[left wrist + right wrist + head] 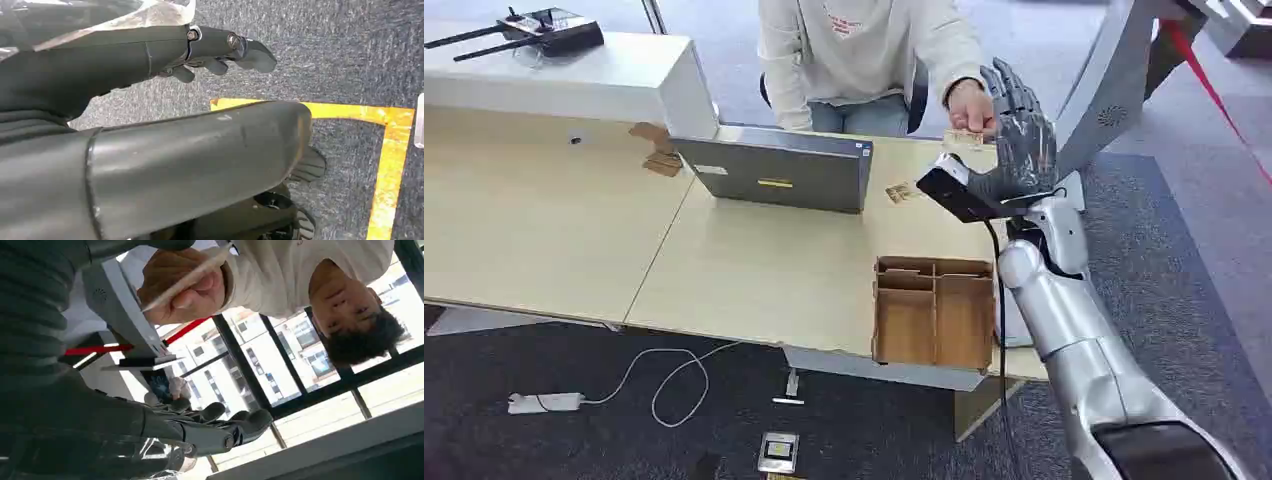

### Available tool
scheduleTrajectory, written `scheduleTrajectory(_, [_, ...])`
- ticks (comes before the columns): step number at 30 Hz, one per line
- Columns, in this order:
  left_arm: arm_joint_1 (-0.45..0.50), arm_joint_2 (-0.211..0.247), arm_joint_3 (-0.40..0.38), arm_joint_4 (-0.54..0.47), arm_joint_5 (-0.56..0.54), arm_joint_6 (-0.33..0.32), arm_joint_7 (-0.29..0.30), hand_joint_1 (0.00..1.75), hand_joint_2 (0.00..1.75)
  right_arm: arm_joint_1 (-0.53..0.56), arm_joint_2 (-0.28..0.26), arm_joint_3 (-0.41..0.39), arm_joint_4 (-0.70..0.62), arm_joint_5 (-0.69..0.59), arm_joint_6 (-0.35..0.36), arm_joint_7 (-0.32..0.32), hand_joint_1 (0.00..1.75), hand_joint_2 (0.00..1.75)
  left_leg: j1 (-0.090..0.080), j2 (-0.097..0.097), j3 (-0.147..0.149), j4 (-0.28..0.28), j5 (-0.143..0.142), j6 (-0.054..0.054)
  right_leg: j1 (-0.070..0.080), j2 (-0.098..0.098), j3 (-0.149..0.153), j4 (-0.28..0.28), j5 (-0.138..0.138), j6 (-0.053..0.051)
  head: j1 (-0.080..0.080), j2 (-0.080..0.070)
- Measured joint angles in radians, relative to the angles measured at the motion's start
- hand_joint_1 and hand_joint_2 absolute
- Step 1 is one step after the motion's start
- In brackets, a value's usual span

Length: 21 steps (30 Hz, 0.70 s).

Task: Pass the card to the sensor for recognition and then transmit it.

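The right wrist view shows the thin pale card [187,276] edge-on, pinched in a person's hand [180,287]; the head view places it over the far edge of the light wooden surface [754,270]. The robot's right hand [1022,135] is raised beside it, fingers [240,422] apart and empty. The left hand [220,52] hangs over grey carpet, fingers loosely spread.

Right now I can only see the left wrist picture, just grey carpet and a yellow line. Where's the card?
Observer: A person's hand holds the card over the far side of the table.
Operator: Is the robot close to it?
Observer: Yes, the right hand is raised right beside it, fingers apart, holding nothing.
Operator: Anything else like it?
Observer: A spare card lies flat on the table, next to the laptop.
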Motion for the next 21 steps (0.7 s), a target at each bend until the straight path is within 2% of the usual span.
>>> scheduleTrajectory(1, [0.0, 0.0, 0.0, 0.0, -0.002, 0.0, 0.0, 0.0, 0.0, -0.003, 0.003, 0.001, 0.006, 0.0, 0.0, 0.0, 0.03, 1.75, 0.0, 0.0, 0.0, 0.0, 0.0, 0.0, 0.0, 0.0, 0.0, 0.0, 0.0, 0.0, 0.0, 0.0])
scheduleTrajectory(2, [0.0, 0.0, 0.0, 0.0, -0.003, 0.0, 0.0, 0.0, 0.0, -0.006, 0.006, 0.004, 0.013, 0.0, -0.001, 0.0, 0.52, 1.75, 0.0, 0.0, 0.0, 0.0, 0.0, 0.0, 0.0, 0.0, 0.0, 0.0, 0.0, 0.0, 0.0, 0.0])
scheduleTrajectory(3, [0.0, 0.0, 0.0, 0.0, -0.004, 0.0, 0.0, 0.0, 0.0, -0.009, 0.008, 0.006, 0.019, -0.002, -0.001, -0.003, 1.57, 1.75, 0.0, 0.0, 0.0, 0.0, 0.0, 0.0, 0.0, 0.0, 0.0, 0.0, 0.0, 0.0, 0.0, 0.0])
scheduleTrajectory(4, [0.0, 0.0, 0.0, 0.0, -0.005, 0.0, 0.0, 0.0, 0.0, -0.014, 0.011, 0.007, 0.026, -0.003, -0.001, -0.008, 1.75, 1.75, 0.0, 0.0, 0.0, 0.0, 0.0, 0.0, 0.0, 0.0, 0.0, 0.0, 0.0, 0.0, 0.0, 0.0])
scheduleTrajectory(13, [-0.004, 0.0, 0.0, 0.0, -0.014, 0.001, 0.012, 0.0, 0.0, -0.041, 0.022, 0.012, 0.075, -0.04, 0.026, -0.018, 1.75, 1.75, 0.0, 0.0, 0.0, 0.0, 0.0, 0.0, 0.0, 0.0, 0.0, 0.0, 0.0, 0.0, 0.0, 0.0])
scheduleTrajectory(17, [-0.008, -0.013, 0.0, 0.0, -0.01, 0.059, 0.019, 0.0, 0.0, -0.044, 0.021, 0.012, 0.087, -0.061, 0.036, -0.022, 1.75, 1.75, 0.0, 0.0, 0.0, 0.0, 0.0, 0.0, 0.0, 0.0, 0.0, 0.0, 0.0, 0.0, 0.0, 0.0])
scheduleTrajectory(21, [-0.014, -0.025, 0.0, 0.0, -0.011, 0.066, 0.02, 0.0, 0.0, -0.046, 0.017, 0.012, 0.096, -0.068, 0.041, -0.024, 1.75, 1.75, 0.0, 0.0, 0.0, 0.0, 0.0, 0.0, 0.0, 0.0, 0.0, 0.0, 0.0, 0.0, 0.0, 0.0])
